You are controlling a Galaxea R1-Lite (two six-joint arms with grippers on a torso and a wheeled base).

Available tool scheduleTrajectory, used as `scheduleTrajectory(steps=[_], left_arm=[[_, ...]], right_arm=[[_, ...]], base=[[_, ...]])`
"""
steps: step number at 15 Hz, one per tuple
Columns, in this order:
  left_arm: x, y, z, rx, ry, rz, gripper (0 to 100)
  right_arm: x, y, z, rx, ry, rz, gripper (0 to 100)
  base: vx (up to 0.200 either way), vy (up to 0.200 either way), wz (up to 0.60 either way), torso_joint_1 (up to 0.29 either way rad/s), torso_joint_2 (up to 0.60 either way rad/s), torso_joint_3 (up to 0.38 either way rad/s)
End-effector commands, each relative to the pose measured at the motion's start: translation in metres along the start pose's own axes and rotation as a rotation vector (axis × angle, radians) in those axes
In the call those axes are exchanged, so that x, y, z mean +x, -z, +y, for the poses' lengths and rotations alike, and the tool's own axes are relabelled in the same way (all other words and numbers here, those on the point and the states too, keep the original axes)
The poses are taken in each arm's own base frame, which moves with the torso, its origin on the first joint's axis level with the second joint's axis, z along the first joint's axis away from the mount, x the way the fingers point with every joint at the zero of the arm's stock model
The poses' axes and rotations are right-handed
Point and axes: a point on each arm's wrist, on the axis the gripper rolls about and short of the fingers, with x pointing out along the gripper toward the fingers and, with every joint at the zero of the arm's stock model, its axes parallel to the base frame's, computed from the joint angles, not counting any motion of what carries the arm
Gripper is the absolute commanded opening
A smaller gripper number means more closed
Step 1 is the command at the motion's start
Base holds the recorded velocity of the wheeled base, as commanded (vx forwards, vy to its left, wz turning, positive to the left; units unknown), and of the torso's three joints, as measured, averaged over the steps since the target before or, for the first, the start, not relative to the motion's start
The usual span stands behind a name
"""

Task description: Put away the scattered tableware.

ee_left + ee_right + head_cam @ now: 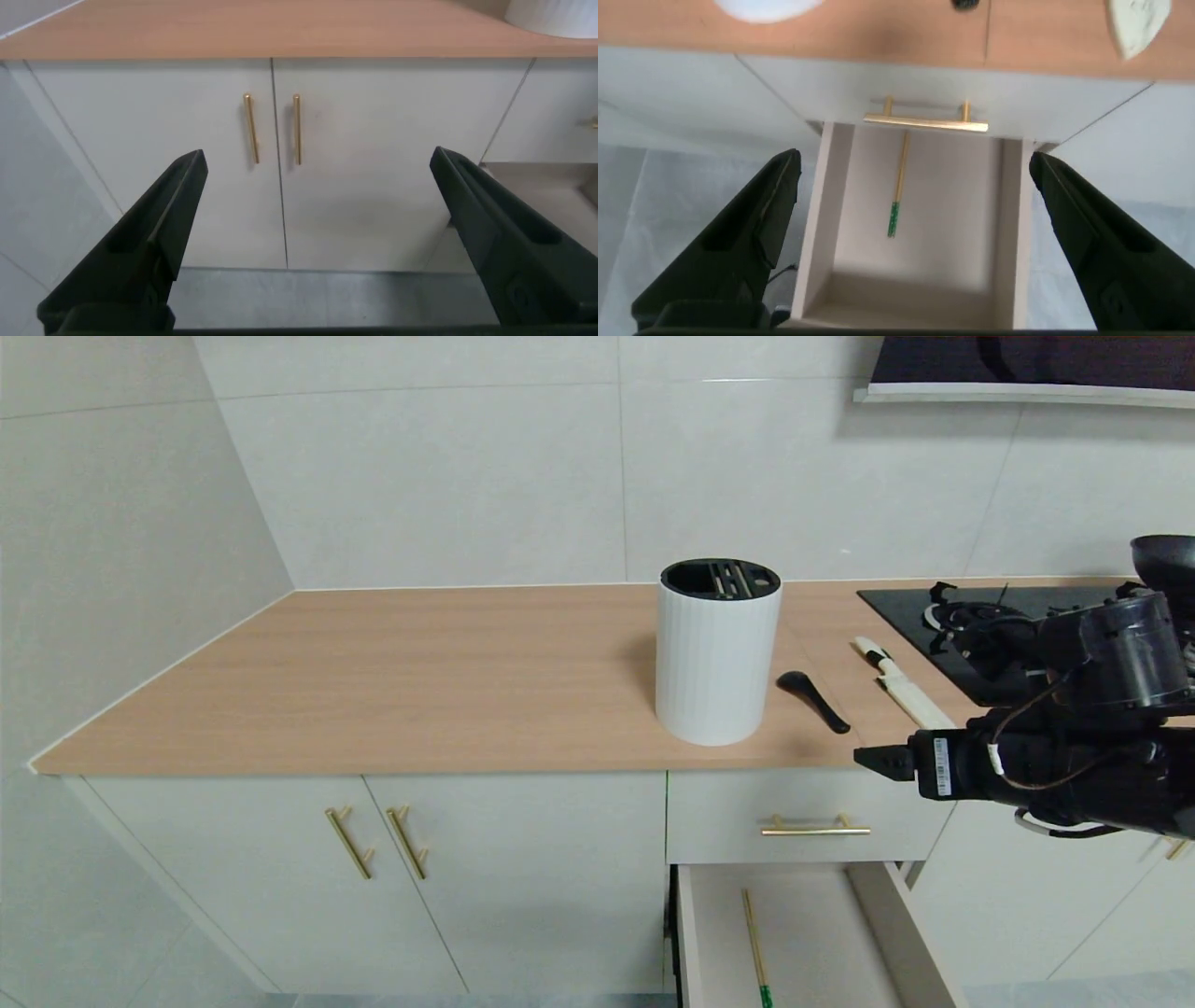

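A black spoon point(814, 700) lies on the tabletop point(420, 672), just beside a white ribbed holder point(717, 658) at its 3 o'clock, with the bowl end toward the wall; a white knife point(901, 683) lies at the spoon's 3 o'clock, near but apart, with the hob point(971, 616) at its 1 o'clock; below the tabletop's front edge, at the spoon's 6 o'clock, a lower drawer point(831, 943) stands pulled out under a shut one with a brass handle point(815, 827); chopsticks point(754, 933) with green tips lie along its left side, running 12 to 6, and I cannot tell whether it is one stick or a pair; the right end effector point(913, 161) hangs over the open drawer, at the spoon's 4 o'clock in the head view, jaws spread wide and gripping nothing; the left end effector point(318, 163) sits low, facing two cabinet doors point(374, 187) at the holder's 7 o'clock, jaws likewise spread with nothing between them.
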Motion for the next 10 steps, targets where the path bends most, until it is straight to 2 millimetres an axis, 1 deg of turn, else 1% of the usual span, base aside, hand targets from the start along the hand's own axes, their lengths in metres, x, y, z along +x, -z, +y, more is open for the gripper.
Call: scheduleTrajectory(steps=[1, 3, 4, 5, 6, 8, 9, 10], left_arm=[[0.0, 0.0, 0.0, 0.0, -0.002, -0.001, 100], [0.0, 0.0, 0.0, 0.0, -0.002, -0.001, 100], [0.0, 0.0, 0.0, 0.0, -0.002, -0.001, 100], [0.0, 0.0, 0.0, 0.0, 0.0, -0.001, 100], [0.0, 0.0, 0.0, 0.0, -0.002, -0.001, 100], [0.0, 0.0, 0.0, 0.0, 0.0, -0.001, 100], [0.0, 0.0, 0.0, 0.0, -0.002, -0.001, 100], [0.0, 0.0, 0.0, 0.0, -0.002, 0.001, 100]], right_arm=[[0.026, -0.005, -0.007, -0.014, 0.024, -0.038, 100], [0.061, -0.016, -0.017, -0.066, 0.046, -0.113, 100], [0.073, -0.021, -0.018, -0.072, 0.046, -0.133, 100], [0.093, -0.026, -0.02, -0.071, 0.046, -0.14, 100], [0.1, -0.028, -0.02, -0.07, 0.041, -0.141, 100], [0.13, -0.027, -0.027, -0.07, 0.019, -0.117, 100], [0.131, -0.026, -0.027, -0.074, 0.016, -0.113, 100], [0.145, -0.022, -0.035, -0.111, -0.004, -0.099, 100]], base=[[0.0, 0.0, 0.0, 0.0, 0.0, 0.0], [0.0, 0.0, 0.0, 0.0, 0.0, 0.0], [0.0, 0.0, 0.0, 0.0, 0.0, 0.0], [0.0, 0.0, 0.0, 0.0, 0.0, 0.0], [0.0, 0.0, 0.0, 0.0, 0.0, 0.0], [0.0, 0.0, 0.0, 0.0, 0.0, 0.0], [0.0, 0.0, 0.0, 0.0, 0.0, 0.0], [0.0, 0.0, 0.0, 0.0, 0.0, 0.0]])
